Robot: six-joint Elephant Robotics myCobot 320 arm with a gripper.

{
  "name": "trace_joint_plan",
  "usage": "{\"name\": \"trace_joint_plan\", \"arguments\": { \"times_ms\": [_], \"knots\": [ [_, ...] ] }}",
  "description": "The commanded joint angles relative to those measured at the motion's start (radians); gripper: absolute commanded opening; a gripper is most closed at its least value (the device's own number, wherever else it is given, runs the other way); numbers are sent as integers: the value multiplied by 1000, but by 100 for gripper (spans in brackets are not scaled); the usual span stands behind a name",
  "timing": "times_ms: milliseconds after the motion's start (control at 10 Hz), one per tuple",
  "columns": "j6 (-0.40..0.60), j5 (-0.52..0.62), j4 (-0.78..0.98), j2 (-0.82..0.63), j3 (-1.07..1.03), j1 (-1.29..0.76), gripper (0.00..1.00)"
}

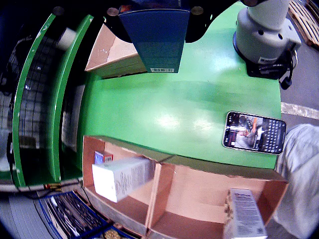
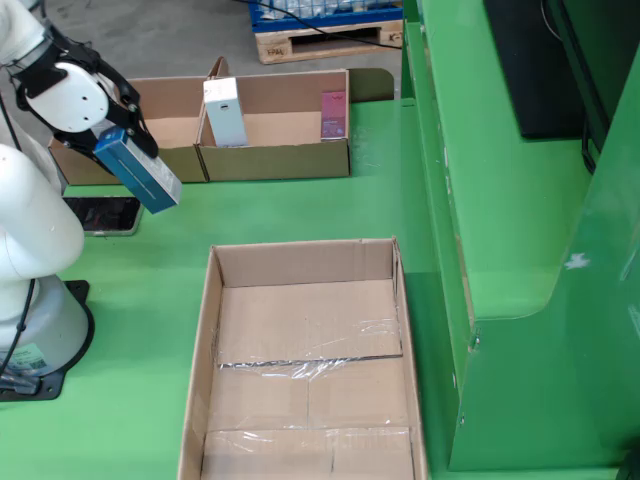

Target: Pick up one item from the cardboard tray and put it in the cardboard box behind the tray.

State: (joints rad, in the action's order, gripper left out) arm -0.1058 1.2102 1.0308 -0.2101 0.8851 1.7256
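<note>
My gripper (image 2: 112, 140) is shut on a long blue box (image 2: 140, 172), held tilted in the air above the green table (image 2: 150, 290). In the wrist view the blue box (image 1: 157, 40) hangs from the gripper (image 1: 155, 9) at the top, barcode end down. The two-compartment cardboard tray (image 2: 275, 160) stands at the back with a white carton (image 2: 224, 110) and a small pink item (image 2: 333, 113) in it. The large open cardboard box (image 2: 300, 270) lies in the foreground, right of and below the gripper. A corner of it (image 1: 112, 52) shows in the wrist view.
A phone (image 2: 100, 215) lies on the table near the white robot base (image 2: 35, 330); it shows in the wrist view too (image 1: 254, 132). The tray (image 1: 159, 169) holds two white cartons (image 1: 122, 177) (image 1: 244, 214). A green wall (image 2: 520, 200) stands at right.
</note>
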Motion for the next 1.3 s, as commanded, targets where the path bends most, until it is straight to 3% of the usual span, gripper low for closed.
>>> {"name": "trace_joint_plan", "arguments": {
  "times_ms": [0,300,500,700,800,900,1200],
  "knots": [
    [8,7,119,35,-130,100,0],
    [38,7,168,128,-262,128,0],
    [99,-22,134,149,-274,125,0],
    [192,-29,80,259,-363,63,0],
    [230,-20,119,377,-516,32,0],
    [272,-20,224,598,-885,1,0],
    [418,-63,-194,749,-885,-61,0]
  ]
}}
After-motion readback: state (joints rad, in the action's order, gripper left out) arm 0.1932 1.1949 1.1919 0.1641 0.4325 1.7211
